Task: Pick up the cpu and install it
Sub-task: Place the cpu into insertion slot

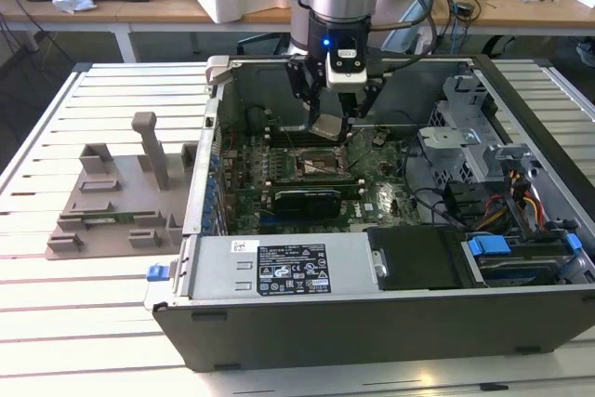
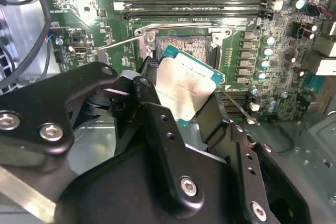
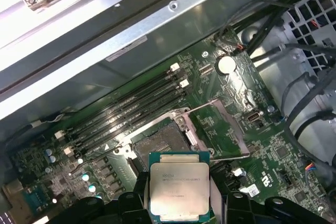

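Second wrist view: end effector [image 2: 178, 103] is clamping the cpu [image 2: 186, 83] by two edges; cpu is hanging above the open motherboard socket [image 2: 184, 45].

Cpu [image 3: 179, 190] up in the gripper [image 3: 179, 199], hanging over the open socket [image 3: 160, 141].

In the exterior view I see the cpu [image 1: 330, 127] as a small pale silver square, tipped rather than level. It is held in the air inside the computer case [image 1: 372, 318], just above the motherboard [image 1: 390, 197]. In both wrist views I get its silver-grey metal top with faint print, and a thin teal-green edge peeking out around it. Black fingers [image 2: 157, 124] pinch it on two opposite sides. I read it as not seated: the socket's bare contact field lies uncovered close beside it, apart from the chip.
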Available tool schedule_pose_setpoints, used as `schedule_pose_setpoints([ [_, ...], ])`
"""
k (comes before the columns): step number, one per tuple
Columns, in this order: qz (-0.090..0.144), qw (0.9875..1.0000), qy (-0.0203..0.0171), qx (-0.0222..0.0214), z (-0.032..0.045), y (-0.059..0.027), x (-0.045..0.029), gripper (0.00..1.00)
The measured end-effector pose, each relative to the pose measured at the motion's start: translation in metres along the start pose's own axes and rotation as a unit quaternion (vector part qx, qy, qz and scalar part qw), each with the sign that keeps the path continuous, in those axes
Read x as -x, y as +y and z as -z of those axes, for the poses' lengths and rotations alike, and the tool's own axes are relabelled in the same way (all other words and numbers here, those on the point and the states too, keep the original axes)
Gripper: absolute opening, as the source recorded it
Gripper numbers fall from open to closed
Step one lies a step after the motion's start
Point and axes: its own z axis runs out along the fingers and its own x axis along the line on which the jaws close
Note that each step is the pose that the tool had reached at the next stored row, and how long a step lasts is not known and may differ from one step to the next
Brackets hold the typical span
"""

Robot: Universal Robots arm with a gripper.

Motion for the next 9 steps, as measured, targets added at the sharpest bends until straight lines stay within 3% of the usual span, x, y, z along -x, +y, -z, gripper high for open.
schedule_pose_setpoints([
  [9,-0.044,0.9990,-0.0003,-0.0010,0.0000,0.0000,0.0000,0.54],
])
